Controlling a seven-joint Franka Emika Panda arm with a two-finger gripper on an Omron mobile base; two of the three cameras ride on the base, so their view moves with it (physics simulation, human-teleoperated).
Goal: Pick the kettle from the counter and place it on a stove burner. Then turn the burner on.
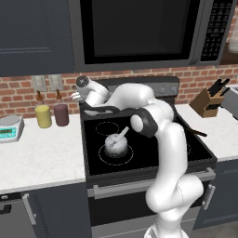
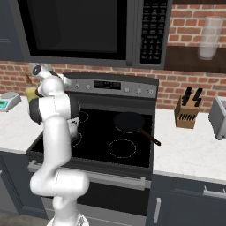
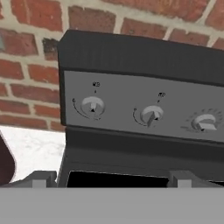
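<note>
The claw (image 3: pixel 112 178) faces the stove's back control panel (image 3: pixel 144 107), its two dark fingertips (image 3: pixel 43 178) set wide apart and holding nothing. Straight ahead of it, a little to the left, sits the leftmost knob (image 3: pixel 92 105); a second knob (image 3: pixel 151 115) is ahead to the right, and a third (image 3: pixel 204 123) is further right. Behind and below the claw, the kettle (image 1: pixel 115 143) stands upright inside the stove burner (image 1: pixel 116 154) ring at the front left of the black cooktop (image 1: pixel 144 151), its pale handle slanting up. To the claw's left, on the counter (image 1: pixel 37 155), stand a yellow jar (image 1: pixel 43 115) and a maroon jar (image 1: pixel 61 114), side by side near the brick wall.
</note>
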